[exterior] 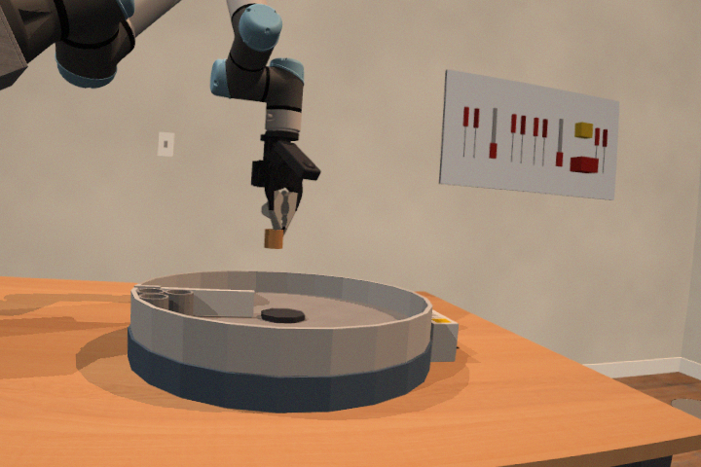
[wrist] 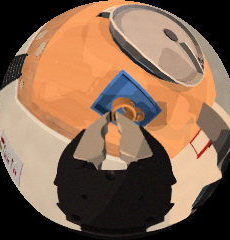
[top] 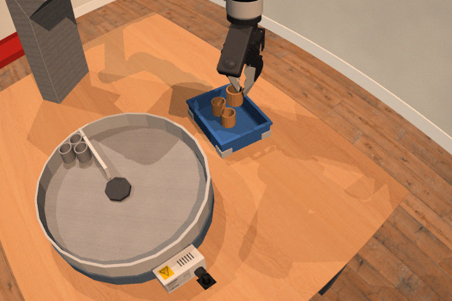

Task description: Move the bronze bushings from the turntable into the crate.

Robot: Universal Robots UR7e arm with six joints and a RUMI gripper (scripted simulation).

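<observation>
My gripper (top: 242,92) (exterior: 282,228) (wrist: 112,112) is shut on the wall of a bronze bushing (top: 234,98) (exterior: 273,239). It holds the bushing upright above the blue crate (top: 243,142) (wrist: 122,77); the exterior view shows it well above turntable height. Two other bronze bushings (top: 217,108) (top: 228,120) stand in the crate, close together. Three steel bushings (top: 67,154) (top: 83,153) (top: 75,138) stand grouped at the wall of the turntable (top: 127,230) (exterior: 307,349) (wrist: 150,37). The crate is hidden in the exterior view.
A thin white divider (top: 95,149) (exterior: 223,303) runs from the turntable wall toward the dark hub (top: 117,189) (exterior: 282,315), beside the steel bushings. A raised wall rings the turntable. A control box (top: 179,270) (exterior: 444,340) sits outside it. A tall grey column (top: 52,56) stands at the back left.
</observation>
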